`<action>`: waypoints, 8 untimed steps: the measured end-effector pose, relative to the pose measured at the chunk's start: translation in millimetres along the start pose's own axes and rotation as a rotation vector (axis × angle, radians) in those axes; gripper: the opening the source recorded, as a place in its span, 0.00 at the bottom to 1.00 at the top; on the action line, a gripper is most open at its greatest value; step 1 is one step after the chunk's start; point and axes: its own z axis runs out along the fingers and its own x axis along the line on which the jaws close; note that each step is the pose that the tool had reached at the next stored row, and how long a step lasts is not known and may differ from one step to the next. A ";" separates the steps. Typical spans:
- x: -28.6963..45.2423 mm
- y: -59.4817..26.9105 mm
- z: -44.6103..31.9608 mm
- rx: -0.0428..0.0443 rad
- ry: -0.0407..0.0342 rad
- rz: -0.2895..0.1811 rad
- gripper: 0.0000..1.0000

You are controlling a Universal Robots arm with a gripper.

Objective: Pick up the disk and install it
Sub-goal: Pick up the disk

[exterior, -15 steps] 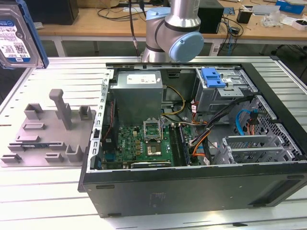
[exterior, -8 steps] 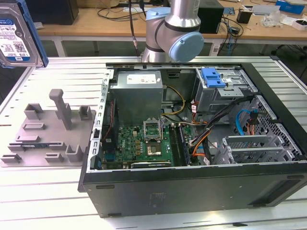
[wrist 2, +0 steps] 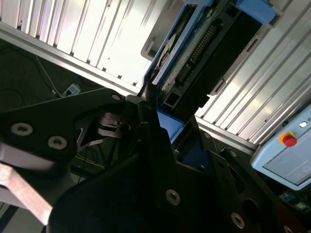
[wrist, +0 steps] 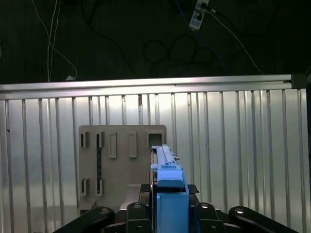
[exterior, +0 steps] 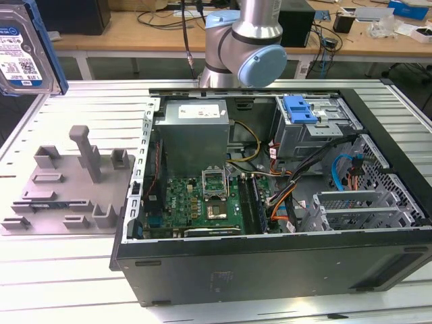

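At the exterior view's upper left, the disk hangs label-forward, cut off by the frame edge and well apart from the open computer case. In the second wrist view the gripper is clamped narrowly on the disk's blue carrier, with the drive's underside in shadow. In the first wrist view the disk stands edge-on between the black jaws over a grey fixture plate, its label hidden.

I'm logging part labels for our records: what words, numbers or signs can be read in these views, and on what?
No text is legible enough to quote.
On the disk: a white-and-blue label with print and a code square, too small to read.
On the power supply: a white sticker, print blurred.
On the pale blue box with the red button: a mark cut off at the picture's edge, unreadable.
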 end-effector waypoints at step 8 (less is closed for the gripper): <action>13.6 -14.6 -0.7 0.0002 -0.0001 0.000 0.37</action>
